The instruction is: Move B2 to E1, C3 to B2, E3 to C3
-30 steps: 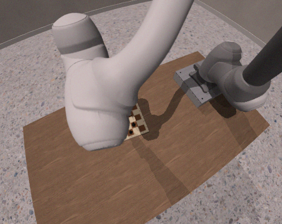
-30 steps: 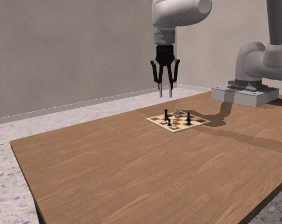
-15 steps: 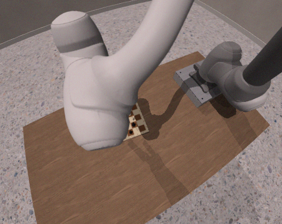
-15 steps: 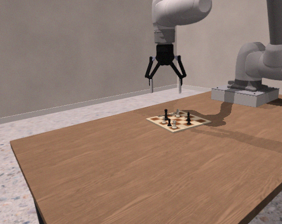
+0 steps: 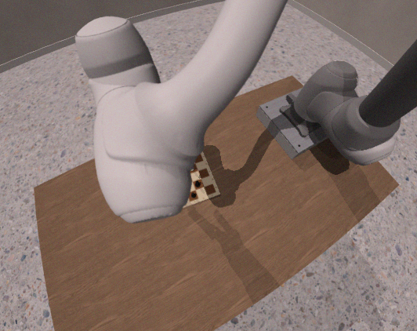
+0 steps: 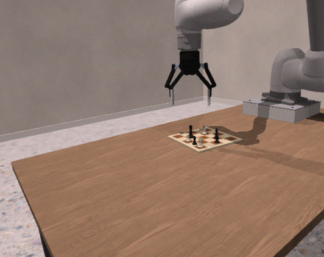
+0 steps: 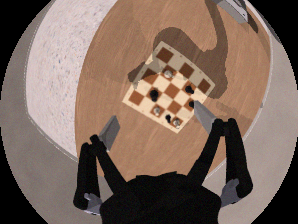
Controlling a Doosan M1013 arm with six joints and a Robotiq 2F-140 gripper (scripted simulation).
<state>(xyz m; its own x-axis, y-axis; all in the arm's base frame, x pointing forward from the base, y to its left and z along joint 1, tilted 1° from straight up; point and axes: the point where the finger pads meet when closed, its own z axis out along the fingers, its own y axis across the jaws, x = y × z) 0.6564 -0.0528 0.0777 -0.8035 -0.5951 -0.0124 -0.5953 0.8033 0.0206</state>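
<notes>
You are looking at a brown wood-grain surface (image 6: 143, 195) standing on a speckled stone floor (image 6: 9, 170), with plain grey walls (image 6: 67, 61) meeting at a corner behind it and a pale skirting line running along their foot. The arm's grey base block (image 6: 307, 113) is sitting on the far right part of the surface, and the arm's shadow is lying across the wood from the block toward the small chessboard (image 6: 228, 140).

The chessboard is lying flat near the middle of the surface, well apart from the base block. On it you are seeing several small pieces: a tall black piece (image 6: 190, 131), a short black piece (image 6: 194, 140), another black piece (image 6: 216, 136), a pale piece (image 6: 200, 142) near the front edge and a pale piece (image 6: 204, 130) at the back. One more pale piece seems to be standing on the left part of the board, though it is too small to be sure. The square labels are too small to read, so you cannot tell which piece is standing on which square.

The end effector (image 6: 190, 97) is hanging well above the board, fingers spread to their widest and holding nothing. In the wrist view its two fingers are framing the near edge of the board far below. From the top view the arm's pale body is covering most of the board.
</notes>
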